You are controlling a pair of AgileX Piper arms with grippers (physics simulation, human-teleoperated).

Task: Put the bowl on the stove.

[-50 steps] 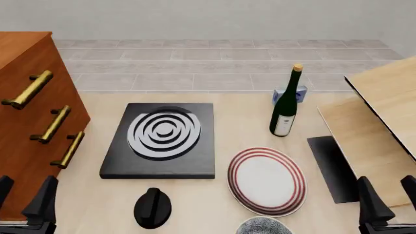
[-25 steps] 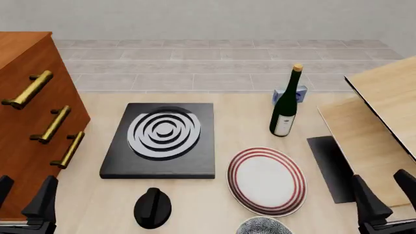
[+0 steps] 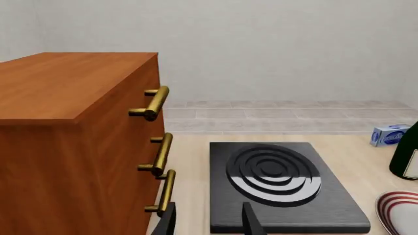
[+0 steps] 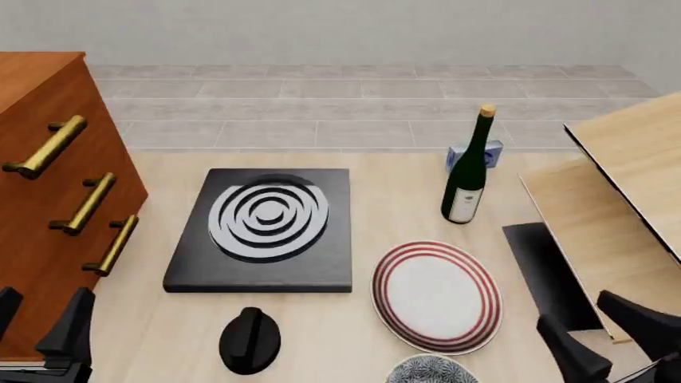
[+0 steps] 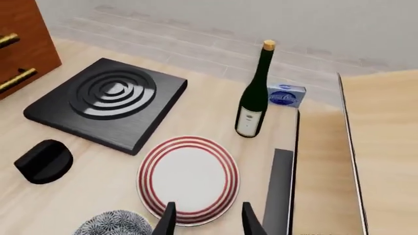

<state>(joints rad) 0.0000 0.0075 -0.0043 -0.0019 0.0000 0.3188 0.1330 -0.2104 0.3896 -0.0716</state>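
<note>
speckled grey, the bowl [image 4: 430,372] is sitting at the near table edge, apart from the stove [image 4: 263,230]. the red-ringed plate [image 4: 436,295] and black knob [image 4: 250,340] are lying between them. your right gripper [image 4: 610,343] and left gripper [image 4: 41,327] are both hanging open, holding nothing.
</note>
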